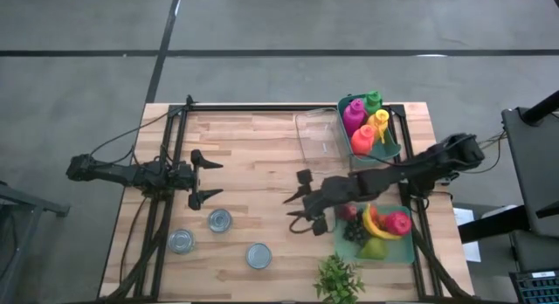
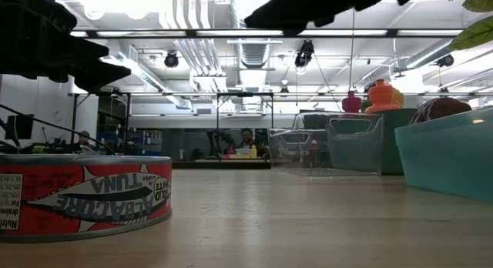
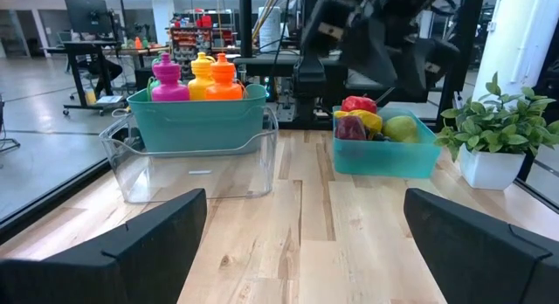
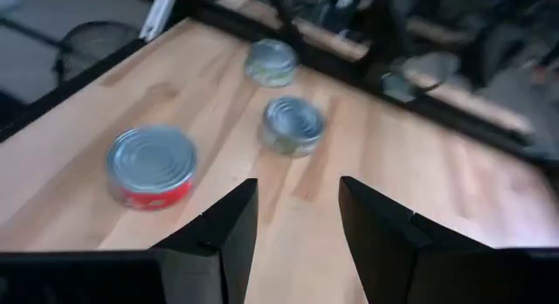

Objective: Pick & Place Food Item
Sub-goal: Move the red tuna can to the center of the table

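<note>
High view: the right gripper hangs over the middle of the table, fingers spread apart and empty. The three tuna cans lie ahead of it toward the left arm's side — the nearest can close by, the middle can beyond, the far can farthest off. Just behind the gripper sits the fruit bin; the clear container and the bottle bin stand off to its side. The left gripper waits at the table's left, fingers wide apart — nothing in them.
</note>
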You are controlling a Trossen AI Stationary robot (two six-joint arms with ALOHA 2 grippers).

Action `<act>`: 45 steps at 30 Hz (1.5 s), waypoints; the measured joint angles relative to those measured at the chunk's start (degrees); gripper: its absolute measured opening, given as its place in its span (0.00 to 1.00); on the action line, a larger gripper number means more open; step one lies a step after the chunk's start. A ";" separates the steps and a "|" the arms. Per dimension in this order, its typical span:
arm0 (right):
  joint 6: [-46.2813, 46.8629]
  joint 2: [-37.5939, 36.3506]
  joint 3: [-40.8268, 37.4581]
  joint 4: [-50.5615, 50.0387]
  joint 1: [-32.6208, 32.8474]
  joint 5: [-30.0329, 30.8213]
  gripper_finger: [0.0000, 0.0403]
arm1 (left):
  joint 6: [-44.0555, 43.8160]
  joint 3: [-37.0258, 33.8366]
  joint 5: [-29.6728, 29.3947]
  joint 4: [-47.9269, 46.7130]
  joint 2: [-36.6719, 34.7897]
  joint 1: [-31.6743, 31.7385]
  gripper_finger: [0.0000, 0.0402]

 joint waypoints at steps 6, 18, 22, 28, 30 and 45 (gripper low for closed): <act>0.09 6.47 5.32 -4.33 -1.84 -3.28 0.39 | 0.00 0.00 0.00 0.02 0.00 0.00 0.97; 1.64 18.78 22.29 -14.13 -1.10 -13.59 0.39 | 0.00 0.00 0.02 0.00 0.02 -0.02 0.97; 1.83 23.33 27.57 -17.75 -0.84 -16.84 0.39 | 0.00 0.00 0.00 0.00 -0.02 0.00 0.97; 2.37 31.05 34.46 -21.78 -0.65 -17.11 0.39 | 0.00 -0.01 0.00 0.00 0.00 0.00 0.97; 3.65 32.95 36.58 -23.34 -0.65 -18.57 0.39 | 0.00 0.00 0.00 0.02 0.00 0.00 0.97; 6.75 36.22 39.47 -25.27 0.27 -25.85 0.39 | 0.00 0.00 0.00 0.00 0.02 0.00 0.97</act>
